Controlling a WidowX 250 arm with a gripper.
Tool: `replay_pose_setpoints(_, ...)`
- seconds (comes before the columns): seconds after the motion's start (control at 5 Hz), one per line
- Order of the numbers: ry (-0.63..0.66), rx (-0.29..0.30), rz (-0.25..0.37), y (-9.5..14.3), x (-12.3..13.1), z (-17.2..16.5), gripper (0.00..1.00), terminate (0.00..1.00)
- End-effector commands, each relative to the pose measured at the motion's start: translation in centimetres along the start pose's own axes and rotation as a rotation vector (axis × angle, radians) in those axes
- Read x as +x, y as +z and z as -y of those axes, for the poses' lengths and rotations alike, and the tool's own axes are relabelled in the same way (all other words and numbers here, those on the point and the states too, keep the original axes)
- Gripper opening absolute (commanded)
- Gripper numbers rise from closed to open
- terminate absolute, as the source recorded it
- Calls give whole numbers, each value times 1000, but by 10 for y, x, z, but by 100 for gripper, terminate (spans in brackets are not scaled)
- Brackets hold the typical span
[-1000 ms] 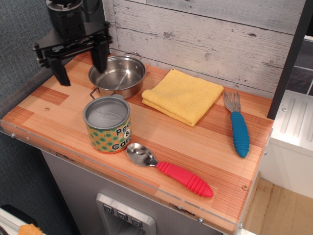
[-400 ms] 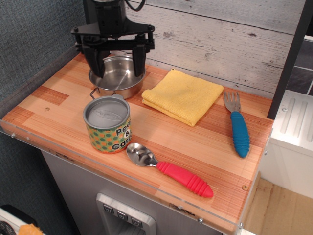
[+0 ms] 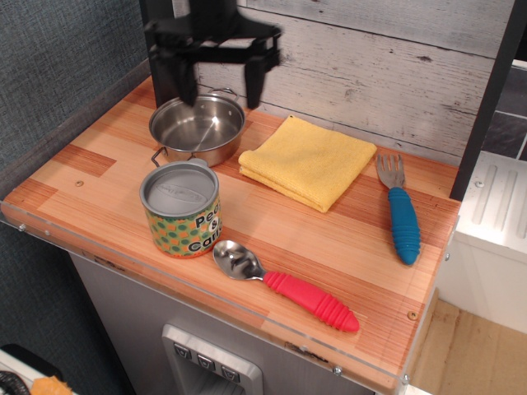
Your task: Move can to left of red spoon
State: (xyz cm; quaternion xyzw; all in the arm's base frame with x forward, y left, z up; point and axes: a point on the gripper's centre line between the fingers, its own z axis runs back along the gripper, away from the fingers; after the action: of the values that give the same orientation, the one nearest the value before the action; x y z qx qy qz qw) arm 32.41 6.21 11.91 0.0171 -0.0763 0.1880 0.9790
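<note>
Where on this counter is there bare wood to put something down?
Bare wood lies left of the can and pot, and between the yellow cloth, fork and red spoon. It is crowded where can, pot and spoon bowl meet.

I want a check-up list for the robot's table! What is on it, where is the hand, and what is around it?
Surface: wooden table, clear strip along its front edge.
Job's things: can upright, just left of the red spoon, whose bowl lies beside the can's base.
Clutter: steel pot behind the can; folded yellow cloth; blue fork at the right.
Hand: hand open, blurred, in the air above the pot, holding nothing.
Cables: nothing seen.
Surroundings: grey plank wall behind; dark textured panel at left; white unit at right.
</note>
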Motion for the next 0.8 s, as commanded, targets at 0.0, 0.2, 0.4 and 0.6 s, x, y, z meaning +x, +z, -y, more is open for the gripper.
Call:
replay_pose_setpoints(0.0, 29, -9, 69, 40, 18, -9, 100, 0)
replay_pose_setpoints(0.2, 44, -22, 95, 61, 24, -9, 100, 0)
replay_pose_setpoints(0.4, 85, -40, 113, 74, 27, -10, 100, 0)
replay_pose_setpoints(0.6, 85, -40, 113, 74, 27, -10, 100, 0)
